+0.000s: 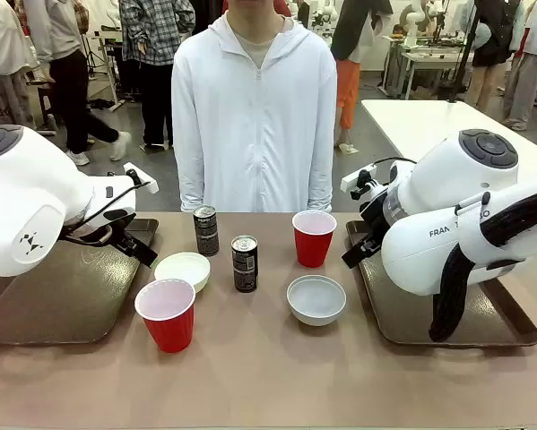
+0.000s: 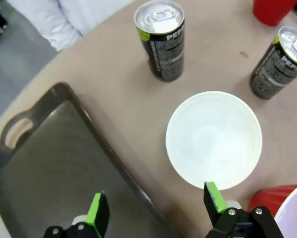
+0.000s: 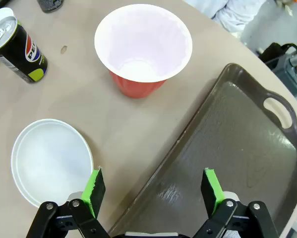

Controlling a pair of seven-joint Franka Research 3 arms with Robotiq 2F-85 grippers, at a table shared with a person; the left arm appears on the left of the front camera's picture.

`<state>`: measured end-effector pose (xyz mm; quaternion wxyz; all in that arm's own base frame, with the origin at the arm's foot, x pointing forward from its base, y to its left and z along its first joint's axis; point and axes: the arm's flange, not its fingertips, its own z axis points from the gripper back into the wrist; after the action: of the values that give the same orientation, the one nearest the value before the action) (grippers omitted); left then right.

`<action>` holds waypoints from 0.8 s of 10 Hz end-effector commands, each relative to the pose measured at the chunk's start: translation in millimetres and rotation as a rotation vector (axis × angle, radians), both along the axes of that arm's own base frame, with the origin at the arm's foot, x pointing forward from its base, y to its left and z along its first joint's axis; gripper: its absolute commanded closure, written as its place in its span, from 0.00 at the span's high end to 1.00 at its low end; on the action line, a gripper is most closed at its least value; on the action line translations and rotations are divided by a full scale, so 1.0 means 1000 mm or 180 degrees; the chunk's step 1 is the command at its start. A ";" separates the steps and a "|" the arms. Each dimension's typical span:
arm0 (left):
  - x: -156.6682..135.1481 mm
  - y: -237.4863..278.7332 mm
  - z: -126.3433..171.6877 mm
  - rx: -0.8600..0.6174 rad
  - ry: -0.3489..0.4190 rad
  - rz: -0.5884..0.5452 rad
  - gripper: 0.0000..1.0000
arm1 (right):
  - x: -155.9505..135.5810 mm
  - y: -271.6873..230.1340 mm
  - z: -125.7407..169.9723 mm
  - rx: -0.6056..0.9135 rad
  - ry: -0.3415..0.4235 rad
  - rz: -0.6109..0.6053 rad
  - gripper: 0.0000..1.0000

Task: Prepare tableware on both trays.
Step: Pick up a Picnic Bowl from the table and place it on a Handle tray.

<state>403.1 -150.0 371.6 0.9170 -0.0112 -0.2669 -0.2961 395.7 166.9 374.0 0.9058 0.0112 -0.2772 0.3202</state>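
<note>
Left gripper [image 2: 155, 202] has its jaws spread, nothing held, hanging over the tray [image 2: 108, 146] rim; white bowl [image 2: 213, 140] sits on the table [image 2: 113, 64] just ahead. Right gripper [image 3: 152, 186] same deal, white bowl [image 3: 51, 161] beside it.

Person in a white zip hoodie [image 1: 255, 116] waits at the far edge of a brown table [image 1: 268, 381].
The person faces the camera with arms hanging at the sides. Behind, the room is busy: a bystander in a plaid shirt [image 1: 157, 27], another in orange shorts [image 1: 347, 90], and a white table [image 1: 429, 125] standing on grey floor [image 1: 147, 175].
</note>
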 end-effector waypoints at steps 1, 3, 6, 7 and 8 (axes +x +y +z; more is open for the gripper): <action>0.000 0.000 0.000 0.0000 -0.0001 -0.0001 1.00 | 0.000 0.000 0.000 0.0000 0.0000 0.0000 1.00; 0.000 0.000 0.000 0.0000 -0.0001 -0.0001 1.00 | 0.000 0.000 0.000 0.0000 0.0000 0.0000 1.00; 0.000 0.000 0.000 0.0000 -0.0001 -0.0001 1.00 | 0.000 0.000 0.000 0.0000 0.0000 0.0000 1.00; 0.000 0.000 0.000 0.0000 -0.0001 -0.0001 1.00 | 0.000 0.000 0.000 0.0000 0.0000 0.0000 1.00; 0.000 0.000 0.000 0.0000 -0.0001 -0.0001 1.00 | 0.000 0.000 0.000 0.0000 0.0000 0.0000 1.00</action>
<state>403.0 -150.1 371.6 0.9170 -0.0112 -0.2669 -0.2962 395.7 166.9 374.0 0.9058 0.0111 -0.2772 0.3202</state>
